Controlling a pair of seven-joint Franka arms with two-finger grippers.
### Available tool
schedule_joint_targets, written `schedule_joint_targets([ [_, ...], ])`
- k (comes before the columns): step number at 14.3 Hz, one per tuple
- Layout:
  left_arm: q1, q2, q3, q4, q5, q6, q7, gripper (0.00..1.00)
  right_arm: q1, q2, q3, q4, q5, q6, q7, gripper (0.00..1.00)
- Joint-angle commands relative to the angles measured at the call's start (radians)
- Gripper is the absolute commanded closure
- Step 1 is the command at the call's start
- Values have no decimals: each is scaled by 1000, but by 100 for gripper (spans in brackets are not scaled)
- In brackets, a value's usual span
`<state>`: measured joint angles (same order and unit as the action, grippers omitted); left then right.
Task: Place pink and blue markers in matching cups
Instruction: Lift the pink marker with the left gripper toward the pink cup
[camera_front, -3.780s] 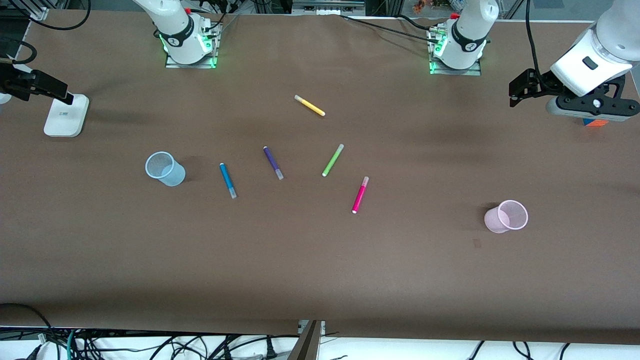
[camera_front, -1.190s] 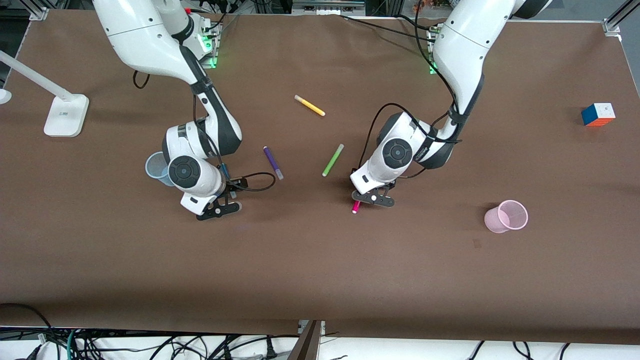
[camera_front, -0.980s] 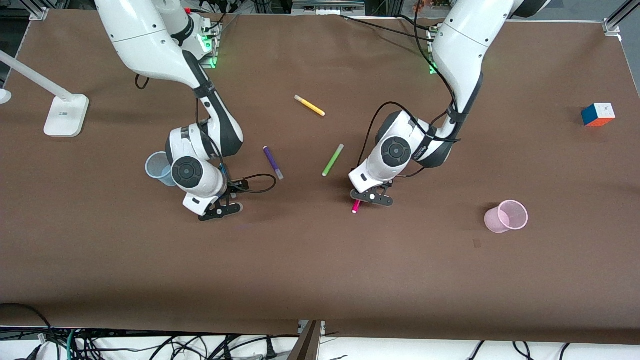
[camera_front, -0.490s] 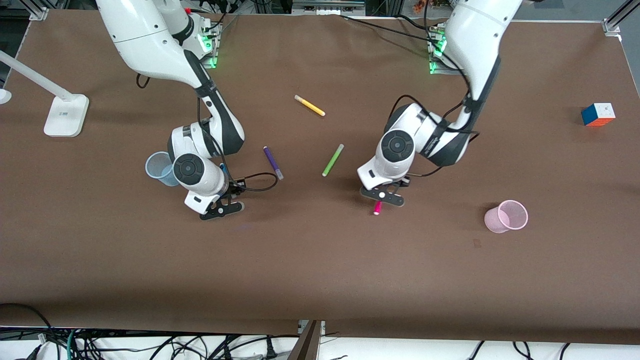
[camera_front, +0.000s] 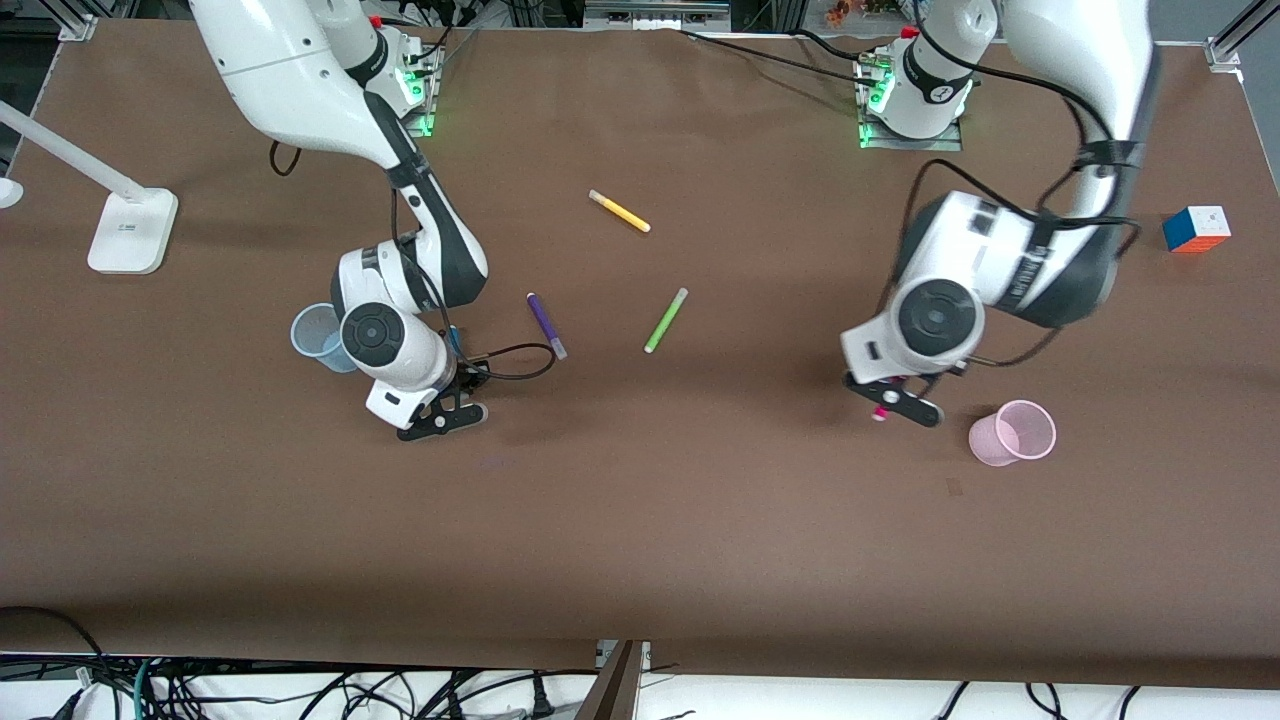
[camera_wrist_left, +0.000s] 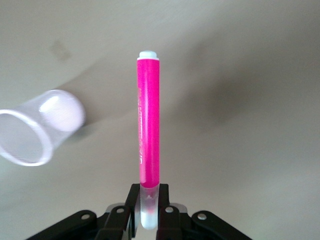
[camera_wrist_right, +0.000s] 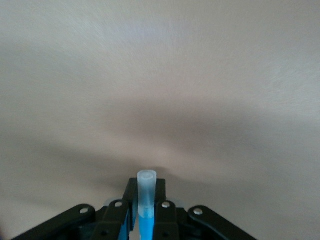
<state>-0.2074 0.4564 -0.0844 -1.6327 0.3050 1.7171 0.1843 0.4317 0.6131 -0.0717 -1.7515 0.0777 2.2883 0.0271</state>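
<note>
My left gripper (camera_front: 893, 402) is shut on the pink marker (camera_wrist_left: 148, 120), gripping its pale cap end. It holds the marker above the table beside the pale pink cup (camera_front: 1012, 432), on the side toward the right arm's end. The cup also shows in the left wrist view (camera_wrist_left: 35, 132). In the front view only the marker's tip (camera_front: 880, 413) shows. My right gripper (camera_front: 440, 418) is shut on the blue marker (camera_wrist_right: 146, 200) near its greyish cap, low over the table. The pale blue cup (camera_front: 316, 334) stands beside it, partly hidden by the right arm.
A purple marker (camera_front: 545, 323), a lime green marker (camera_front: 665, 320) and a yellow marker (camera_front: 619, 211) lie mid-table. A colour cube (camera_front: 1196, 228) sits at the left arm's end. A white lamp base (camera_front: 130, 232) stands at the right arm's end.
My left gripper closed on the pink marker, lifted it and carried it toward the left arm's end, close to the pink cup. My right gripper came down and closed on the blue marker.
</note>
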Motion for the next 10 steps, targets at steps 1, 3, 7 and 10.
schedule_joint_targets([
  [1,40,41,-11,42,164,-60,189,100,-7,-156,-10,-3,19,-142,-96,100],
  [3,37,42,-12,43,341,-100,237,100,-16,-222,-23,-6,22,-212,-308,100],
  [7,51,85,-11,42,575,-110,339,94,-36,-317,-86,-34,86,-335,-712,100],
  [10,88,125,-9,30,594,-108,346,94,-48,-346,-189,-115,290,-346,-1124,100],
])
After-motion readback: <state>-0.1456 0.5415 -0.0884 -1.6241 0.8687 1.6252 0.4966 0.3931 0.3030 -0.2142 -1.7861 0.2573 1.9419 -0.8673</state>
